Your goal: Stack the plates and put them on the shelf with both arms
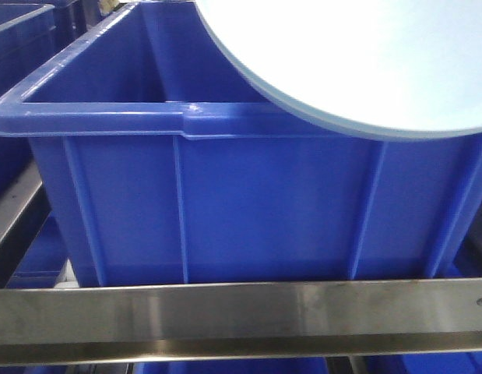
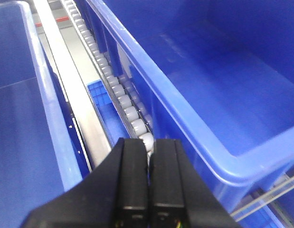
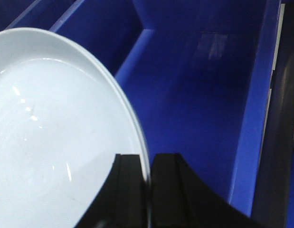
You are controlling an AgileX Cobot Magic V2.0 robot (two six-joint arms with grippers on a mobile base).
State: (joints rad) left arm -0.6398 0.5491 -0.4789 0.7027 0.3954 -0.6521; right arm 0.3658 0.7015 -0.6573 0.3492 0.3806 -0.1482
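Note:
One pale bluish-white plate hangs at the top right of the front view, over a big blue bin. In the right wrist view my right gripper is shut on the rim of this plate and holds it tilted above the bin's inside. My left gripper is shut and empty, above the gap between two blue bins. The shelf's steel front rail runs across the bottom of the front view. The second plate is out of view. Neither gripper shows in the front view.
A roller conveyor track and a steel rail run between the left blue bin and the right blue bin. More blue bins stand at the left of the front view.

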